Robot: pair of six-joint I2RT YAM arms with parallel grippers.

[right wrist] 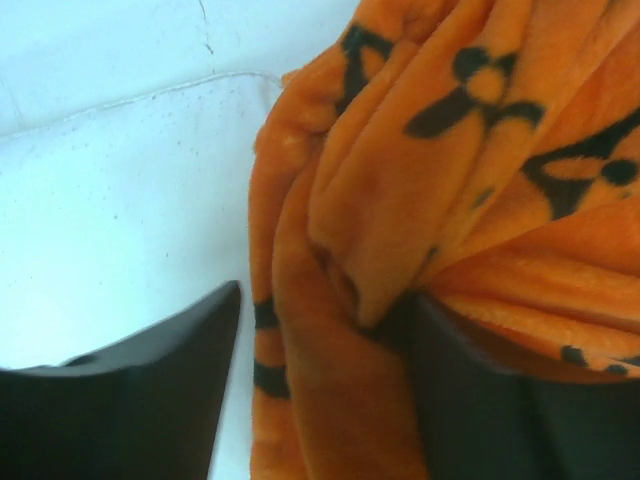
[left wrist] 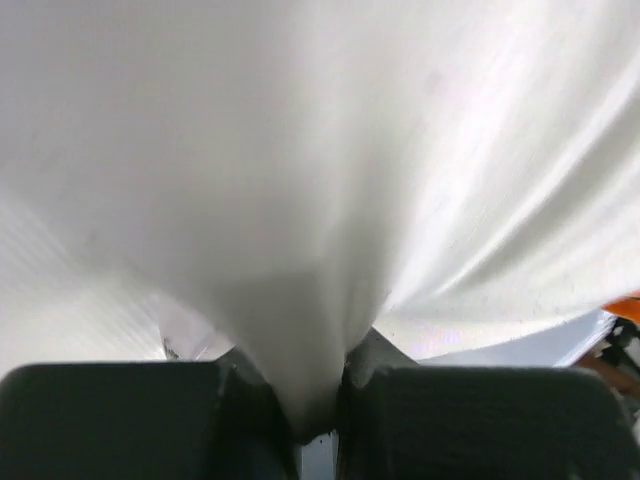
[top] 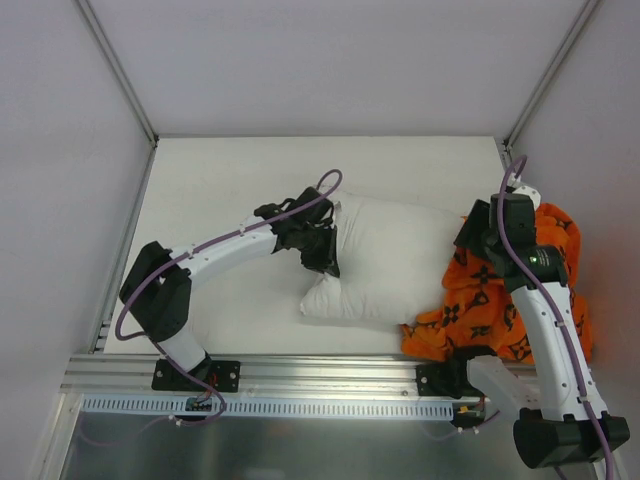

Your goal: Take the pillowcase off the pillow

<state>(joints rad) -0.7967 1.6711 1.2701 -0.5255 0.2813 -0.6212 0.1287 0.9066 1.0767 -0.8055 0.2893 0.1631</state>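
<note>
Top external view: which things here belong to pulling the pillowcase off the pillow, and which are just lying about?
Belongs to the job: bright orange plush pillowcase with black motifs; plain white stuffed pillow; left gripper, pinching the pillow; right gripper, jaws apart at the pillowcase.
Just there: white table; aluminium rail along the near edge.

White table (top: 230,180) w/ metal rail (top: 330,372) at near edge, white walls (top: 330,60)
</note>
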